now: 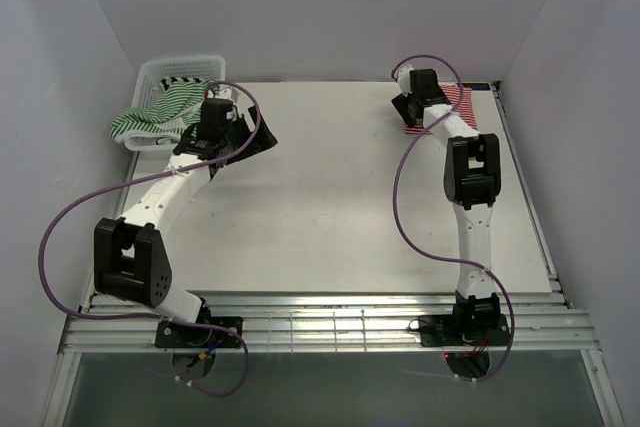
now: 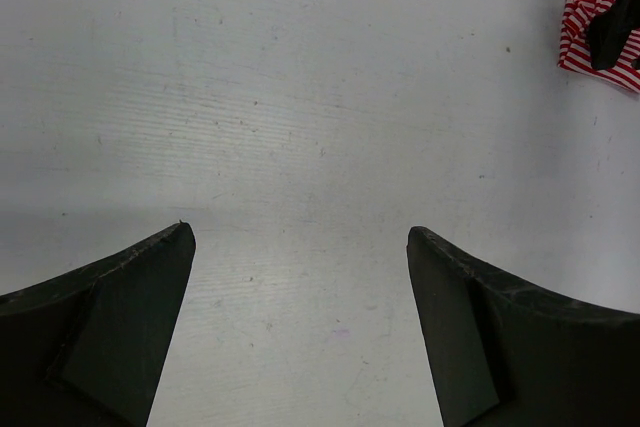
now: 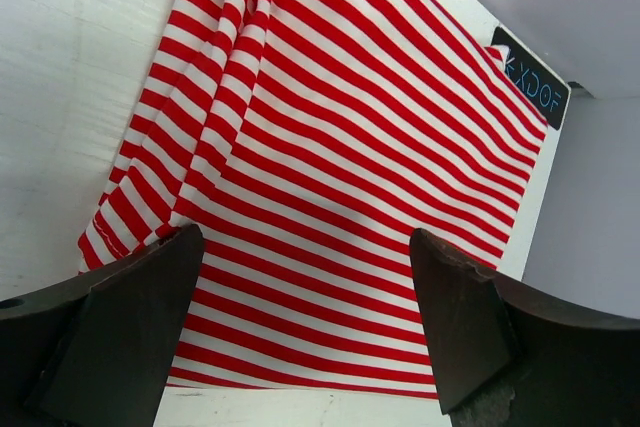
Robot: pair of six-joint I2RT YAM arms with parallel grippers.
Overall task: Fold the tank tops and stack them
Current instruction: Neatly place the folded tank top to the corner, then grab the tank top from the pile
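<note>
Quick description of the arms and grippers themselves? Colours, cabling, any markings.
Both the left arm and right arm have white links with black joint housings, and a loose purple cable loops outside each. Left gripper and right gripper have matte black, wedge-shaped fingers. No markings visible.

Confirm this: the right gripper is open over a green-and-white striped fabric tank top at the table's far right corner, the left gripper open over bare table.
Wrong colour: the right wrist view shows the right gripper open over a red-and-white striped fabric tank top. The left gripper is indeed open over bare table.
</note>
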